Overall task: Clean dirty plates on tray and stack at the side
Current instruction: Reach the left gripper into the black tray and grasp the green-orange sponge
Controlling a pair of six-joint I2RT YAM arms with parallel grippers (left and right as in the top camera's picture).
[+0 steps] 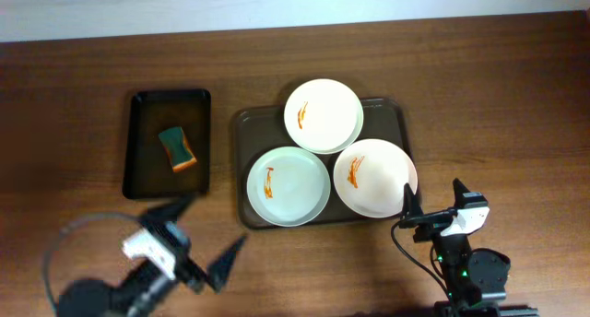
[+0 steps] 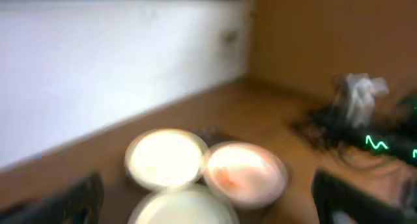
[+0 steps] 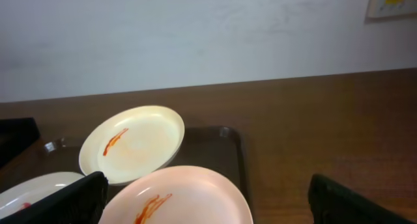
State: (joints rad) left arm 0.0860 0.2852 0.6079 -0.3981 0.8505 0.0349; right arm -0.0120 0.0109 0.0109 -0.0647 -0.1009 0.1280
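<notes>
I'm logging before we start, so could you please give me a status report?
Both claws open and empty: left claw, right claw. Three streaked plates on brown tray, none stacked. Sponge in black tray. Nothing in the way.

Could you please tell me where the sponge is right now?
In the overhead view, the sponge lies inside the small black tray on the table's left side, just left of the larger brown tray.

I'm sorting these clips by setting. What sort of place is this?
Likely a lab or office bench staged for dishwashing, not a kitchen: a wooden table against a plain white wall, three stained plates on a brown tray, a sponge nearby.
</notes>
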